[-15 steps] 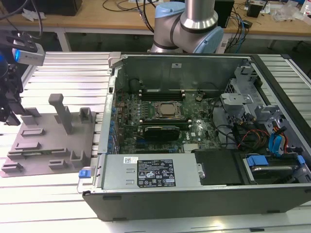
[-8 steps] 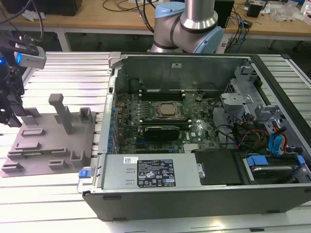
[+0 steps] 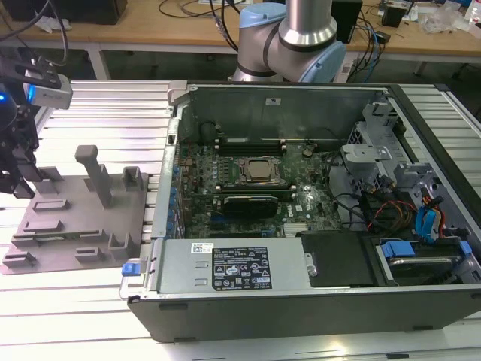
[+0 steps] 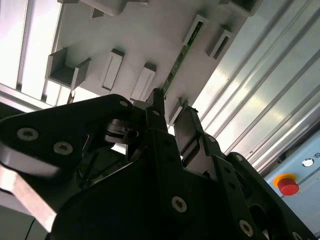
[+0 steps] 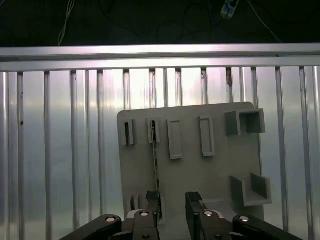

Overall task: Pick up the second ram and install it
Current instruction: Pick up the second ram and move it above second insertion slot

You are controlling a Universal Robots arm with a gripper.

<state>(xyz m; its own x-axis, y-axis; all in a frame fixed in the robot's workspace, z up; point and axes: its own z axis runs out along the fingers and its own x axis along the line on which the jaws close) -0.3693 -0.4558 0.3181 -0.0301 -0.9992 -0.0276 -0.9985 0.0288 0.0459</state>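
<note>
One ribbed metal counter carries everything. On it, toward the exterior view's right, lies a big open computer case with its side off, so the green motherboard and the processor socket face up. Behind the case rises the base of the arm, silver with pale blue joints.

Toward the exterior view's left, well apart from the motherboard and just beside the case's outer wall, a grey fixture plate lies flat on the counter. It carries upright posts and small slotted blocks. Both wrist views look at this plate.

The hand hangs above the plate's far left edge in the exterior view. In both wrist views the hand is parted, with a clear gap between its two black fingers, and it grips nothing.

The second ram stands on edge in the plate, a thin dark green strip between two slotted blocks. Its near end lies just beside one fingertip; whether they touch cannot be told. The second wrist view shows the same strip in line with the gap.
</note>
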